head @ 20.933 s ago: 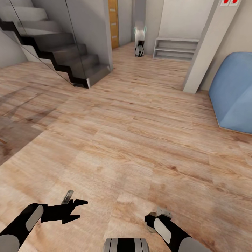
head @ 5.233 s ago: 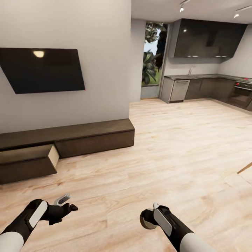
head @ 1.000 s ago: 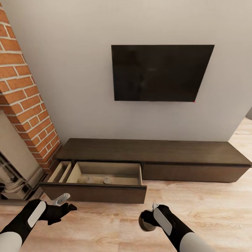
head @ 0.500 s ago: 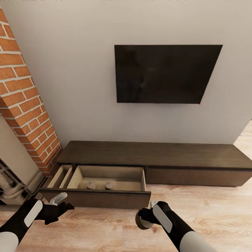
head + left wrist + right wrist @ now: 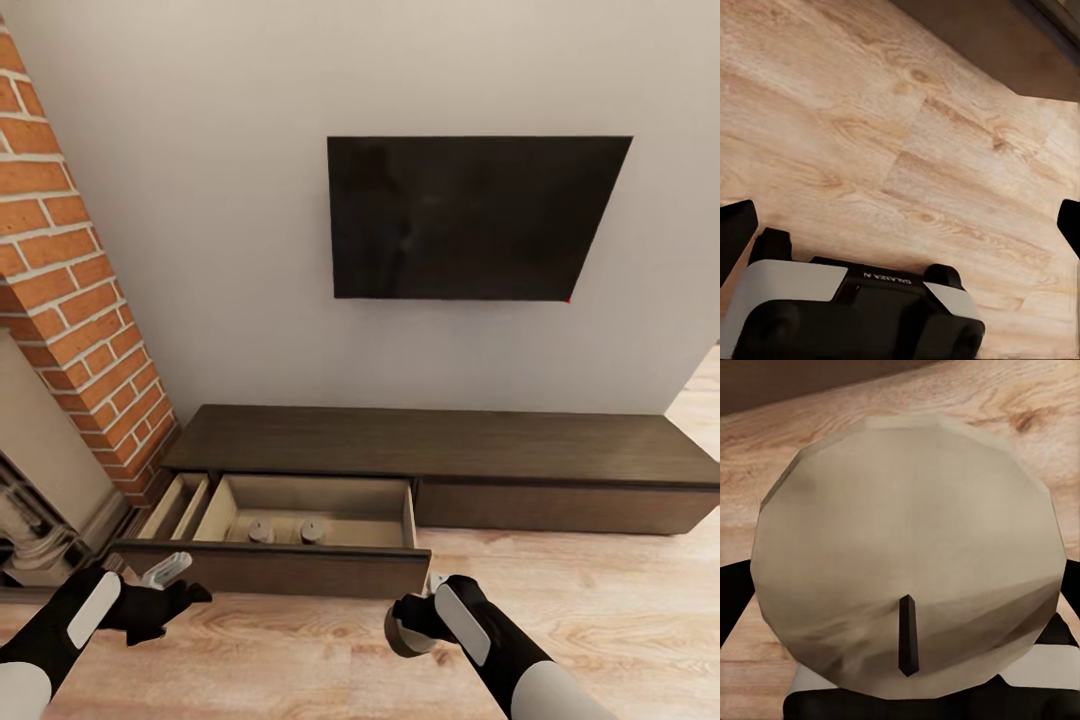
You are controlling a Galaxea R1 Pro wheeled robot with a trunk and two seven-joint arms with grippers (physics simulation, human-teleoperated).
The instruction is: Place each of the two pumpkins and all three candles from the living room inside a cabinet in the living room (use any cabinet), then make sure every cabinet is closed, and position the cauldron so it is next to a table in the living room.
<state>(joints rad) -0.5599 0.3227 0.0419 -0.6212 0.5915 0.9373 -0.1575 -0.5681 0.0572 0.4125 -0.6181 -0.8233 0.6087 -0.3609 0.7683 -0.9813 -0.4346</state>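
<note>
The long dark-brown cabinet (image 5: 440, 440) stands against the wall ahead, with one wide drawer (image 5: 300, 570) pulled out toward me. Two beige candles (image 5: 261, 531) (image 5: 312, 530) stand side by side on the drawer's pale floor. My right gripper (image 5: 408, 626) hovers just in front of the drawer's right end, shut on a third candle (image 5: 907, 555), whose flat top and dark wick face the right wrist camera. My left gripper (image 5: 180, 583) is open and holds nothing, low over the floor before the drawer's left end; its fingertips (image 5: 735, 225) stand wide apart. No pumpkins or cauldron are in view.
A black TV (image 5: 480, 215) hangs on the wall above the cabinet. A red brick chimney (image 5: 70, 280) and a grey fireplace surround (image 5: 30, 500) stand at the left. A narrow side compartment (image 5: 175, 505) is open beside the drawer. Wooden floor (image 5: 600, 620) stretches to the right.
The view is almost unchanged. Both arms hold the same pose, and the candle stays in my right gripper.
</note>
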